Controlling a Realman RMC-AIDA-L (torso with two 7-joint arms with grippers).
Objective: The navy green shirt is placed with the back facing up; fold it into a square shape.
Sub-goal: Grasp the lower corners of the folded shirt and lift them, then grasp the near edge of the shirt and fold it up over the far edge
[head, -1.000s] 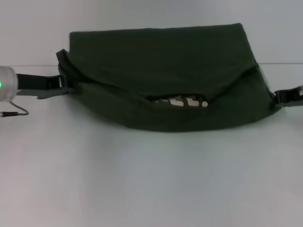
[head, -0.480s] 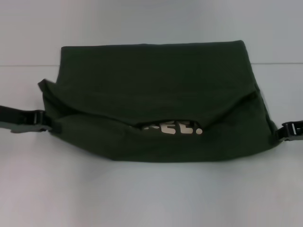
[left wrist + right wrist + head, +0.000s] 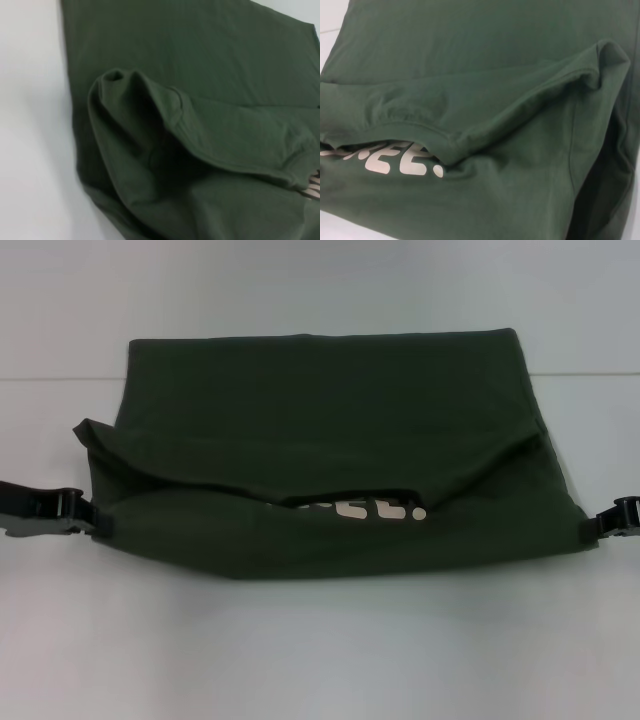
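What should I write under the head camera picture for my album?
Left end effector and right end effector flank a half-folded navy green shirt on the table.

Head camera looks forward and down; both wrist cameras sit close, sharing the navy green shirt [image 3: 330,455]

The navy green shirt [image 3: 330,455] lies on the table [image 3: 320,660] — left pincer [image 3: 88,517], right pincer [image 3: 600,530] flanking.

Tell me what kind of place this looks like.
Probably a lab or test bench for robot cloth folding: a bare white table, a plain pale wall behind it, and one navy green shirt with the left end effector and right end effector at its sides.
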